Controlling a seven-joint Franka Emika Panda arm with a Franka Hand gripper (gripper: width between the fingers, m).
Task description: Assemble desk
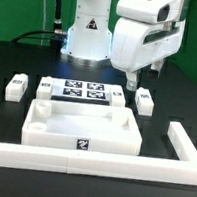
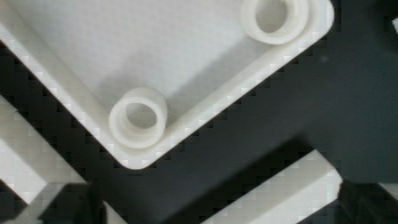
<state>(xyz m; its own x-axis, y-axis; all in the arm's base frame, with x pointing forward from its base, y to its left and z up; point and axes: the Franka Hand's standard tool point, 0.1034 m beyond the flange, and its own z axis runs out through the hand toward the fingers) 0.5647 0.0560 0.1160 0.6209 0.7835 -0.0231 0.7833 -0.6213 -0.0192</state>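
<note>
While the hand [image 1: 134, 84] hangs released above the black table [image 1: 179, 102], fingers parted and nothing between them, the desk's tabletop panel [image 1: 83, 125] lies flat in the middle of the scene with its rim upward. A square black-and-white tag [image 1: 83, 143] sits on the panel's near wall. The hand is just beyond the panel's far corner on the exterior view's right, clear of the panel.

Just behind the panel's far edge lies the marker board [image 1: 82, 91]. One block leg [image 1: 15, 86] rests off the panel's far corner on the exterior view's left, apart from it. A second block leg [image 1: 145, 101] rests off the far corner on the exterior view's right, close under the hand; whether the two touch cannot be told.

Long white border rails [image 1: 88, 166] run around the panel on its near side and both flanks, apart from it. Beyond the marker board stands the robot's white base [image 1: 88, 30].

The wrist view looks onto one corner of the panel, where two round sockets [image 2: 139, 115] stand up inside the rim, with dark table past the edge.
</note>
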